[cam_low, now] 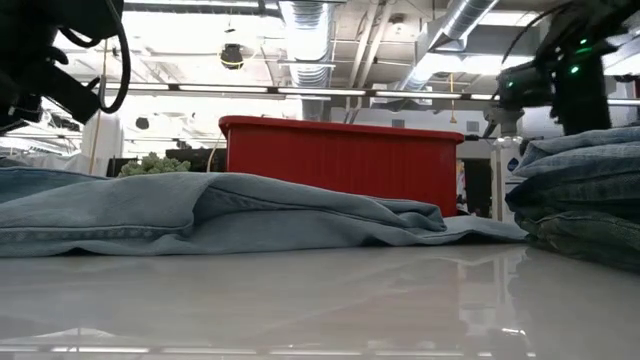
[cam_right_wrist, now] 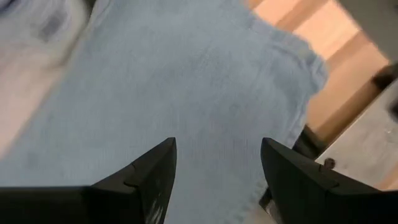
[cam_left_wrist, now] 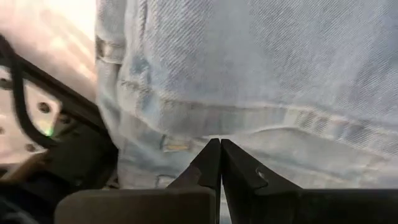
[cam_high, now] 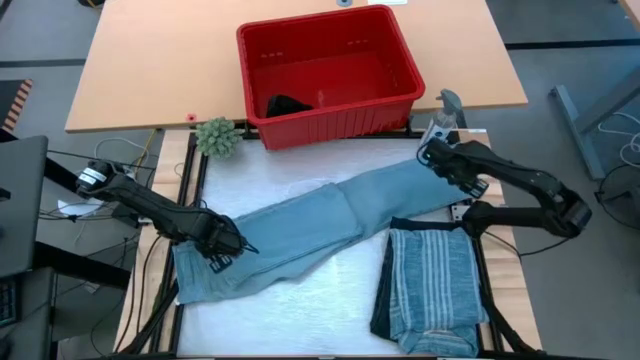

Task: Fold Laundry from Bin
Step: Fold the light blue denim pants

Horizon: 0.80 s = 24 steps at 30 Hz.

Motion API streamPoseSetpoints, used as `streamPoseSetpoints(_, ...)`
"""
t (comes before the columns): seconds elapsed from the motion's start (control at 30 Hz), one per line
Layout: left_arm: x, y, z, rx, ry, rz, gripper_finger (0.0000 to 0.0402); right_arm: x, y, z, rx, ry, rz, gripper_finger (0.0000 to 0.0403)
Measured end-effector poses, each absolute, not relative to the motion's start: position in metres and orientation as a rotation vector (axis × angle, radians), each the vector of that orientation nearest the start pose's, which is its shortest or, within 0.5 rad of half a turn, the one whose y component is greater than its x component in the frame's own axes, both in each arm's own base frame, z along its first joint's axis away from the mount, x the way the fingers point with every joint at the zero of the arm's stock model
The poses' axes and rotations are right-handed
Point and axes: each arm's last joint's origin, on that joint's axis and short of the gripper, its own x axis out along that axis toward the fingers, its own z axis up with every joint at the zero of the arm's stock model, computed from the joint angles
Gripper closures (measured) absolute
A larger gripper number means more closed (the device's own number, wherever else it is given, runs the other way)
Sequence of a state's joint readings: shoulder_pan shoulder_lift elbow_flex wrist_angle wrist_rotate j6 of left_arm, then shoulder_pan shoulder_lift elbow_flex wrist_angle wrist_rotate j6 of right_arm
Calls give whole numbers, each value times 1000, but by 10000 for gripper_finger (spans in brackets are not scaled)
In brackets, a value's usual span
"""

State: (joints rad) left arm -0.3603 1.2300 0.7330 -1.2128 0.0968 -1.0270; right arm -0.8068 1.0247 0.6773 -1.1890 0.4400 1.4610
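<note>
Light blue jeans (cam_high: 320, 215) lie spread slantwise on the white table, waist at the left, leg ends at the far right. My left gripper (cam_high: 225, 243) is shut at the waist end (cam_left_wrist: 219, 142). My right gripper (cam_high: 440, 160) is open over the leg end (cam_right_wrist: 217, 165), with a finger on either side above the cloth, touching nothing that shows. The red bin (cam_high: 330, 70) stands at the far edge with a small black item (cam_high: 288, 103) inside. A folded blue-grey striped shirt (cam_high: 432, 275) lies on dark navy trousers (cam_high: 385, 300) at the near right. My left gripper's shut fingertips (cam_left_wrist: 211, 155) hover over the jeans at the waistband seam (cam_left_wrist: 205, 127), near the waist's left corner. The fingers slant down from the table's left side. No layers sit between them. The jeans lie flat on the table.
A green spiky ball (cam_high: 216, 135) sits left of the bin. A wooden tabletop (cam_high: 150, 60) lies behind the white work surface. Black frame rails (cam_high: 190, 170) run along the table's left and right sides. Bare white surface (cam_high: 300, 310) lies at the near middle.
</note>
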Motion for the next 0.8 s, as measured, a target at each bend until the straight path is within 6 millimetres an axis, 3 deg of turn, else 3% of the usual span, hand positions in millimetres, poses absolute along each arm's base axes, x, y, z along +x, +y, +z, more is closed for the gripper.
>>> streamPoseSetpoints(0.1,151,-59,193,-456,1679,489,401,95,-116,207,1350,444,-2088,143)
streamPoseSetpoints(0.2,152,-58,193,-358,1658,457,401,103,-121,204,1580,135,-2187,143)
streamPoseSetpoints(0.3,152,-56,193,-276,1638,454,401,112,-126,203,1657,-27,-2164,143)
streamPoseSetpoints(0.5,135,-47,199,-192,1596,485,401,128,-107,188,1747,144,-2280,143)
streamPoseSetpoints(0.8,117,-35,204,-365,1461,475,401,138,-89,176,1665,348,-2402,143)
